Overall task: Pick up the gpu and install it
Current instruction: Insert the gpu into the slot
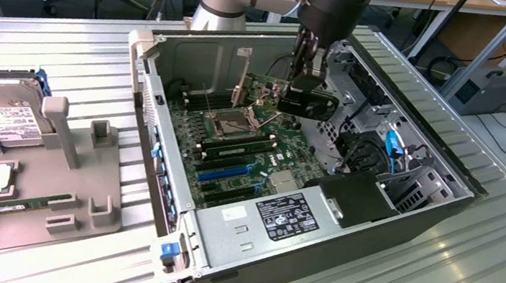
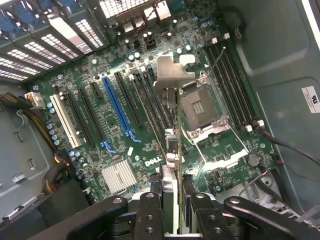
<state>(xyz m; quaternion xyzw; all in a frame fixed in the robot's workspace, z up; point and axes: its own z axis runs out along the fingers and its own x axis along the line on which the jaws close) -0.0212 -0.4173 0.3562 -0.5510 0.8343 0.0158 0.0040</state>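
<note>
Green-boarded gpu (image 2: 173, 80) hangs clamped in the tool (image 2: 173, 202), long axis lying level above the motherboard (image 2: 115, 107).

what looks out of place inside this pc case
nothing spilled or broken. the gpu hangs edge-on above the motherboard, not seated in any slot, and the cpu socket sits bare with no cooler on it
</note>
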